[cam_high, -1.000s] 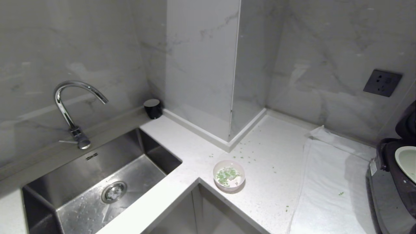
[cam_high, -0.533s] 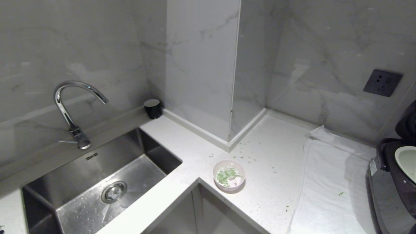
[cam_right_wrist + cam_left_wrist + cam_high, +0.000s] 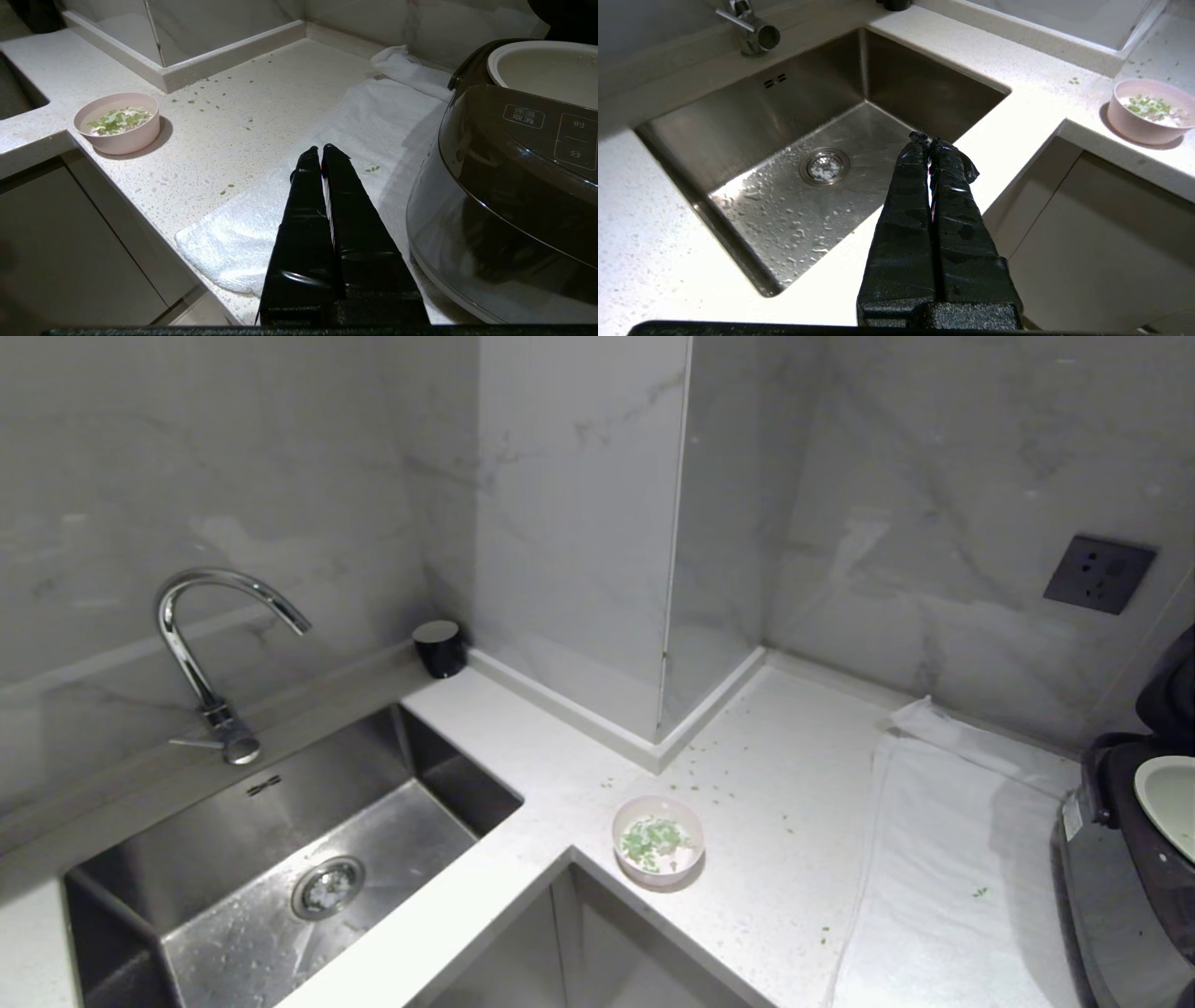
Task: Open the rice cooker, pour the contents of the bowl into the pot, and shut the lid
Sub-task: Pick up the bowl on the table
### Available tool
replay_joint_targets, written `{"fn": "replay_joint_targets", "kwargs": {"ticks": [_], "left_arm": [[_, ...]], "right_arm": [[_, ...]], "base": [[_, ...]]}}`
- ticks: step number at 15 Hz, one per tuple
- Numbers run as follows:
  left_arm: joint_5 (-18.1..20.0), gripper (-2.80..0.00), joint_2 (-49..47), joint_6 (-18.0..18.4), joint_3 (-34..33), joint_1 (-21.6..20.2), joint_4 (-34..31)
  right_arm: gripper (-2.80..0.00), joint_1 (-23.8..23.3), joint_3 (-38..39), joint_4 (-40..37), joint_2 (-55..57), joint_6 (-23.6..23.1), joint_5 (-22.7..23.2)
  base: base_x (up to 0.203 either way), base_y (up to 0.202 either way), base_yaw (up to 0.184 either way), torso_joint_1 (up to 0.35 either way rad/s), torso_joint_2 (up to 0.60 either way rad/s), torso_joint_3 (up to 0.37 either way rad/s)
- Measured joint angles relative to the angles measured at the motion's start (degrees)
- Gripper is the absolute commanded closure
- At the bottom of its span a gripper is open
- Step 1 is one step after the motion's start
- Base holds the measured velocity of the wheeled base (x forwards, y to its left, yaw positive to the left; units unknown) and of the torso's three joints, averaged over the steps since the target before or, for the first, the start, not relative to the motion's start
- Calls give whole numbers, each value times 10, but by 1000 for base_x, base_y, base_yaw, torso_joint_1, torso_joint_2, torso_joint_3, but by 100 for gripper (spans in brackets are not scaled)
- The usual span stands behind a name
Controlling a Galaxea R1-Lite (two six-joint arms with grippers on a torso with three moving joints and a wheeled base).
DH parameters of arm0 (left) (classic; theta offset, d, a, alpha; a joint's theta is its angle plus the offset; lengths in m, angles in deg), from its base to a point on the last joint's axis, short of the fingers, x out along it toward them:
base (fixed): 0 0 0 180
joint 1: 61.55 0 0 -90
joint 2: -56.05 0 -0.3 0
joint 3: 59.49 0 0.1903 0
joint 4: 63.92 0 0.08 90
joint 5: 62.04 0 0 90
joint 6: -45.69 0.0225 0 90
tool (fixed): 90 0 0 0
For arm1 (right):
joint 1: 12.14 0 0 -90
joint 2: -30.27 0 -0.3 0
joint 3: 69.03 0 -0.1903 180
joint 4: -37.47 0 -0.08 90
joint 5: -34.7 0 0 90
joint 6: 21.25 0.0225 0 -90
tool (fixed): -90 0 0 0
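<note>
1. Bowl with green contents stands on table near the corner edge.
2. Rice cooker stands far right, lid raised, pot exposed.
3. Left tool and right tool clenched, empty.

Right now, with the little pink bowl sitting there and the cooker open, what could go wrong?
1. The bowl sits near the counter's inner corner edge; a clumsy grasp might push it off.
2. Green bits already litter the counter, and the bowl's contents could spill more on the way over the white towel to the pot.
3. The rice cooker stands far right, so the carry is long. Both the left gripper and the right gripper are shut.
</note>
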Motion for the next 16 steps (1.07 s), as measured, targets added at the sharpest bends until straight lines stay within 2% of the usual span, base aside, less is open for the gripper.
{"fn": "replay_joint_targets", "kwargs": {"ticks": [4,7,9,16], "left_arm": [[-23,0,3,-7,-12,0,2],[-11,0,3,31,-15,-1,7],[4,0,3,42,-16,0,7],[-2,0,3,25,-16,2,7]], "right_arm": [[0,0,0,0,0,0,0],[0,0,0,0,0,-2,-1],[0,0,0,1,0,-1,-1],[0,0,0,2,0,6,-3]], "base": [[0,0,0,0,0,0],[0,0,0,0,0,0],[0,0,0,0,0,0],[0,0,0,0,0,0]]}}
